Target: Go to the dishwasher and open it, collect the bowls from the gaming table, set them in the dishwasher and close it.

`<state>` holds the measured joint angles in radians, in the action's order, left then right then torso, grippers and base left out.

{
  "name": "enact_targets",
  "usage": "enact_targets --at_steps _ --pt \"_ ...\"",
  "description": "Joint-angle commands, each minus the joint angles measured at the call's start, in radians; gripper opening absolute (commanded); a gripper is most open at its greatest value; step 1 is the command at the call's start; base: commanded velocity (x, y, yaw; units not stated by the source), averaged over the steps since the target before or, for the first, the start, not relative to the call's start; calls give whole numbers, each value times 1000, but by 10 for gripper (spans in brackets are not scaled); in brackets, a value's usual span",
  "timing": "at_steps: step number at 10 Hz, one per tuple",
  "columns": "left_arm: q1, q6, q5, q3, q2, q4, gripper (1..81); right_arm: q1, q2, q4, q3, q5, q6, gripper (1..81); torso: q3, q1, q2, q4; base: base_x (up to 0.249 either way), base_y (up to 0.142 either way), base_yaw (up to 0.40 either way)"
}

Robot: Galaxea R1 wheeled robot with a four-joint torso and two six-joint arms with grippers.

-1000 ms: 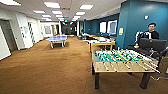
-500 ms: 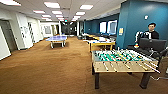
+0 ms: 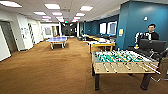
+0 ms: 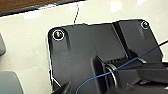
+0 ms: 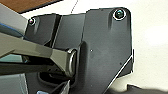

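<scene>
The gaming table (image 3: 100, 46), yellow-framed with a pale top, stands down the hall on the right, beyond the table-football table. Small items lie on its top, too blurred to tell whether they are the bowls. The dishwasher is out of view. In the left wrist view the robot's dark plate (image 4: 82, 50) hangs over a white surface. The right wrist view shows the dark plate (image 5: 105, 42) and the jointed bar in the same way.
A table-football table (image 3: 122, 61) with a green field and rods stands close on the right. A person (image 3: 151, 33) sits behind a dark monitor (image 3: 152, 45) by the blue wall. A blue table-tennis table (image 3: 57, 40) stands far ahead. Brown carpet (image 3: 50, 72) stretches ahead and left.
The whole head picture has shifted very slightly, so the camera has moved a little. Nothing in the room has moved.
</scene>
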<state>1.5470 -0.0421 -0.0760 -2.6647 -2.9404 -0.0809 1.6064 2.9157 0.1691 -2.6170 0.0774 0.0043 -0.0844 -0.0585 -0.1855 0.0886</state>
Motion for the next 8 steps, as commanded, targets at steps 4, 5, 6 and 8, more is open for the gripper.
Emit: enact_targets --at_steps 4,5,6,8 --pt "-77 1 39 -6 10 9 811 -64 -7 -5 -1 -42 -3 811 0 -1 1 0 124 0 0" --pt "-77 1 39 -6 10 9 811 -65 -5 -3 -1 -42 -3 811 0 -1 1 0 134 0 0" --pt "-75 1 39 -6 10 9 811 -67 -5 -3 -1 -42 -3 811 0 -1 1 0 136 0 0" --pt "-75 1 39 -6 9 9 811 -65 -4 -3 -1 -42 -3 811 0 -1 1 0 137 0 0"
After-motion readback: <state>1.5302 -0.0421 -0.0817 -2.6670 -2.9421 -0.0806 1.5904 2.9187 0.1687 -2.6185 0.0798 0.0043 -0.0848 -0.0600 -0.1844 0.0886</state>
